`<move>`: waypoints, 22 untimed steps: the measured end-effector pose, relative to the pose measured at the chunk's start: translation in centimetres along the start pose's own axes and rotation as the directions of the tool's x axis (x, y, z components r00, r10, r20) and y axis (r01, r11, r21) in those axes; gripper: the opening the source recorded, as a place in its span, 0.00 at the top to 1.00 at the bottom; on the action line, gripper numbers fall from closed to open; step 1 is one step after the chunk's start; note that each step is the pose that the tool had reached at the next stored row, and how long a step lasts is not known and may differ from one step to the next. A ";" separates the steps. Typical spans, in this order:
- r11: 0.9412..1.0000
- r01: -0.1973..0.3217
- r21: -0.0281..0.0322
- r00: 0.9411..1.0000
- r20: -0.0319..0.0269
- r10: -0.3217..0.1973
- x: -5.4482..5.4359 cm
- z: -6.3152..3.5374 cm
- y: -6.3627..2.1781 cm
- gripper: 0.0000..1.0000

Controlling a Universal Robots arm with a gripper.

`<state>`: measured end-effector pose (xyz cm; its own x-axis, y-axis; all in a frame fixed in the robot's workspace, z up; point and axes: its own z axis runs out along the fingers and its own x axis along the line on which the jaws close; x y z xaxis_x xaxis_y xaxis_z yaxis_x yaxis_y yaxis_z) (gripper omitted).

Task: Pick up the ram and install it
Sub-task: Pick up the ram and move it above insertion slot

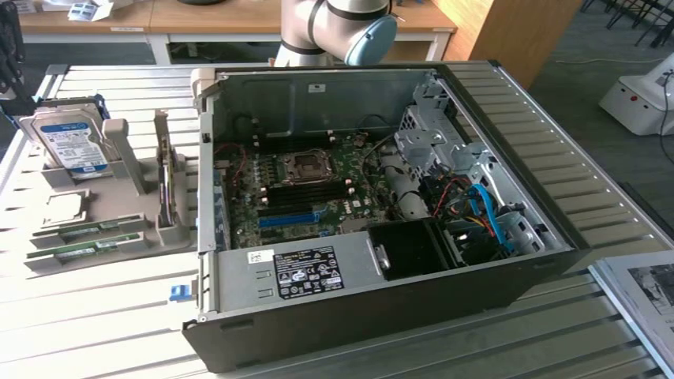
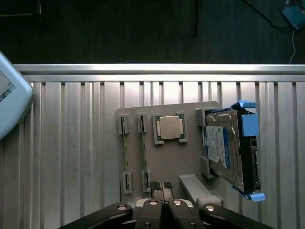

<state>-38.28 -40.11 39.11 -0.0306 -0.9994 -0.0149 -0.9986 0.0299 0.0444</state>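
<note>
Shut tight and empty, the claw point(image 2: 161, 185) hangs over a grey tray point(image 2: 162, 157), where two long, thin green ram sticks point(image 2: 125, 155) sit side by side in clips.

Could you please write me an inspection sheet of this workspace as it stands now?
Surface: slatted metal table, carrying an open computer case and a grey fixture.
Job's things: two ram sticks lie side by side in the fixture; motherboard exposed in the case.
Clutter: hard drive, processor and an upright card on the fixture.
Grippers: gripper over the fixture's edge near the sticks' ends, jaws shut, empty.
Cables: blue cable inside the case.
Surroundings: wooden desks behind; white device at the exterior view's right.
</note>
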 end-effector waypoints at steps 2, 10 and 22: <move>1.000 0.000 0.000 1.000 0.000 0.000 0.0 0.00 0.00 0.90; 0.999 0.044 -0.001 0.999 -0.002 -0.044 0.0 0.00 0.00 0.90; 0.999 0.045 0.013 0.999 0.004 -0.045 0.0 0.00 0.01 0.90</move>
<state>-38.29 -40.11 39.11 0.0140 -0.9997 -0.0204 -0.9994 -0.0146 0.0312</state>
